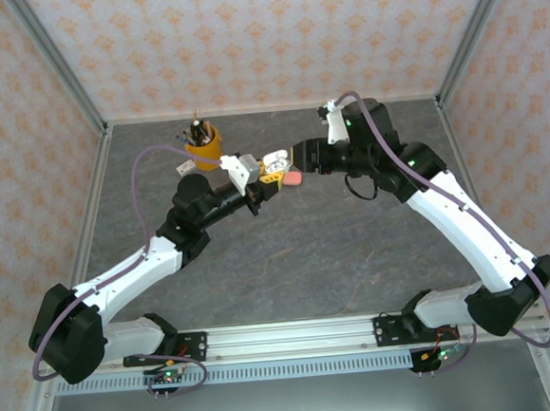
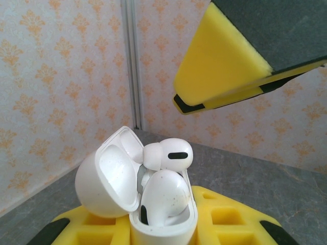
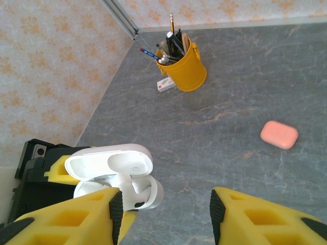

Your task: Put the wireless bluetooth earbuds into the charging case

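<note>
From above, the left claw (image 1: pixel 268 173) is clenched on the open white case (image 1: pixel 273 158). The right claw (image 1: pixel 297 155) sits just beside it, with a pink case (image 1: pixel 292 177) lying on the desk (image 1: pixel 288 252) near them and a yellow cup (image 1: pixel 204 152) further left. At the left wrist, one earbud (image 2: pixel 164 196) sits in the white case and a second earbud (image 2: pixel 168 155) rests on top, unseated. At the right wrist, the right claw's jaws stand apart, grasping nothing, one finger (image 3: pixel 76 219) just beside the white case.
</note>
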Robot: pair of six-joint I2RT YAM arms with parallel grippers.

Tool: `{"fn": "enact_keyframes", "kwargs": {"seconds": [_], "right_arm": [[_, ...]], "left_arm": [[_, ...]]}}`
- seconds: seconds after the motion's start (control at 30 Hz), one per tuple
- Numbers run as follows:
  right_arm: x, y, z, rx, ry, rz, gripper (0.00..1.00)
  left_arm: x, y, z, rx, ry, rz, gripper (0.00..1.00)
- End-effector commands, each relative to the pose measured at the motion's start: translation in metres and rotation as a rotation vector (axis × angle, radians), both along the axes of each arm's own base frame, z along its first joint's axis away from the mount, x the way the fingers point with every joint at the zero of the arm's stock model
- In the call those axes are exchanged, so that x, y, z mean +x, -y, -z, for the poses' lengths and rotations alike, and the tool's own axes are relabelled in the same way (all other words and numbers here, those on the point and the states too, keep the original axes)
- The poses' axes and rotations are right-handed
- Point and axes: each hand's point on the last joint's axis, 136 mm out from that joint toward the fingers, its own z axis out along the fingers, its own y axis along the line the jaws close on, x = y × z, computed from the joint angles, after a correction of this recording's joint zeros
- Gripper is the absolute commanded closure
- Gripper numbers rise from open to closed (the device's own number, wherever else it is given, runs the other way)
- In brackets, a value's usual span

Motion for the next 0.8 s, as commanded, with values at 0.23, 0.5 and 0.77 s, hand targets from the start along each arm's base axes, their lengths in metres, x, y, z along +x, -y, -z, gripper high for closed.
{"fn": "enact_keyframes", "kwargs": {"seconds": [0.23, 0.5, 0.77], "right_arm": [[0.015, -0.013, -0.017, 0.02, 0.028, -0.047, 0.81], [0.016, -0.024, -0.017, 0.065, -0.004, -0.102, 0.93], [0.013, -0.032, -0.012, 0.081, -0.035, -0.144, 0.94]], "left_arm": [[-0.008, 0.001, -0.03, -0.041, 0.094, 0.023, 1.0], [-0.009, 0.001, -0.03, -0.04, 0.094, 0.025, 1.0], [-0.009, 0.002, -0.032, -0.042, 0.095, 0.026, 1.0]]}}
